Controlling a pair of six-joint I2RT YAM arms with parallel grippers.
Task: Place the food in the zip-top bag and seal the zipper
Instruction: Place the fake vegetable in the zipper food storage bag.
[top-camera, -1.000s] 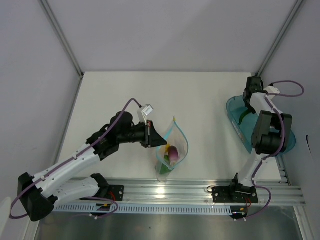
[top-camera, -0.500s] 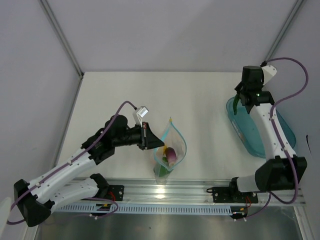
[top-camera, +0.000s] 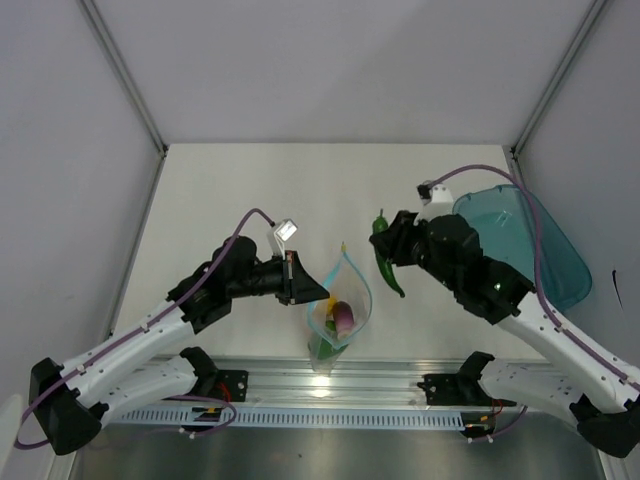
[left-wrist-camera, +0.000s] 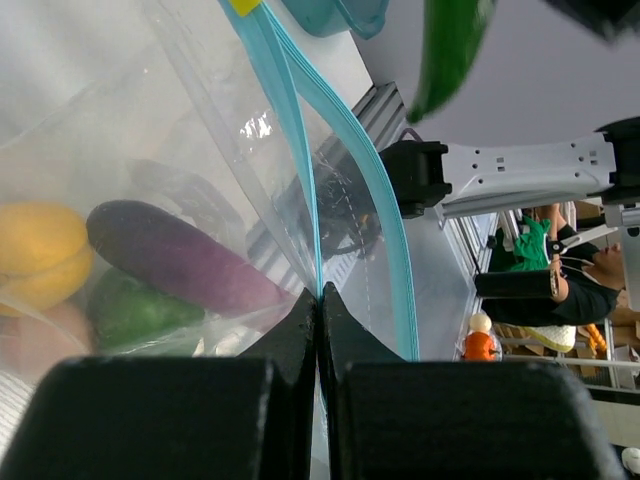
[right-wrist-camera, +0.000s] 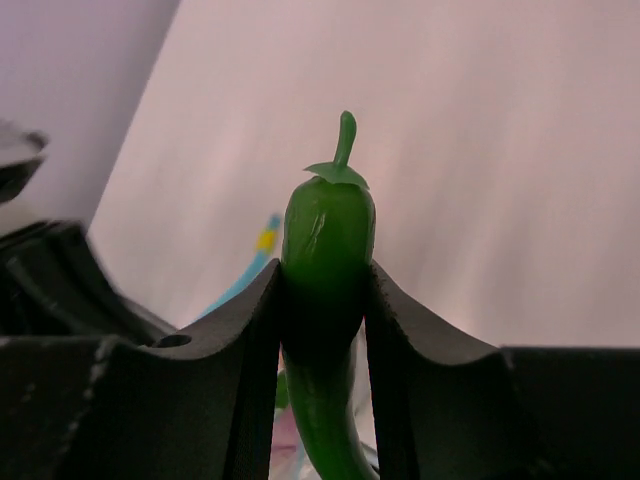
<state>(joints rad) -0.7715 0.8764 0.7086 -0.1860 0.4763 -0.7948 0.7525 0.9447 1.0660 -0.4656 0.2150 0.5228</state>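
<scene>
Bright even overhead light, soft shadows, glare on the rail (top-camera: 322, 388), right wrist background blurred, green pepper (right-wrist-camera: 328, 240) dark, backlit

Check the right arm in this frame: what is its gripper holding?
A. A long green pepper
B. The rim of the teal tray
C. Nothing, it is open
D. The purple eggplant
A: the right gripper is clamped on the green pepper, stem up in the wrist view, while the eggplant already lies inside the zip-top bag.
</scene>
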